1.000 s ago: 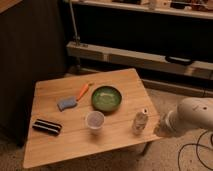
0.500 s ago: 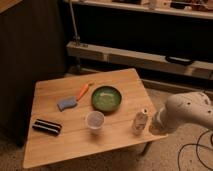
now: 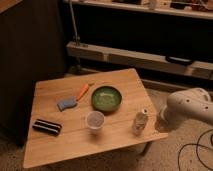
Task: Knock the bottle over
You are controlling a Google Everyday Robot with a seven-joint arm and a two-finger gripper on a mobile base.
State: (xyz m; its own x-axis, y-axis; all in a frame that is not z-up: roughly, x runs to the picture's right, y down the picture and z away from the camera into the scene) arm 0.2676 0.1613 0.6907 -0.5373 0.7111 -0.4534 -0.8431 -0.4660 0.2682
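Note:
The bottle [image 3: 141,121] is small and clear with a white cap and stands upright near the right front edge of the wooden table [image 3: 55,147]. My white arm [image 3: 192,106] comes in from the right, off the table's edge. My gripper [image 3: 159,123] is at the arm's dark end, just right of the bottle at about its height. I cannot tell whether it touches the bottle.
A translucent cup [image 3: 94,121] stands left of the bottle. A green bowl [image 3: 106,98] sits behind them. A blue sponge [image 3: 66,103], an orange tool [image 3: 83,91] and a black case [image 3: 47,126] lie on the table's left. Cables [image 3: 200,150] lie on the floor at right.
My arm has moved right, taking the gripper a little away from the bottle. The bottle still stands upright in the same place.

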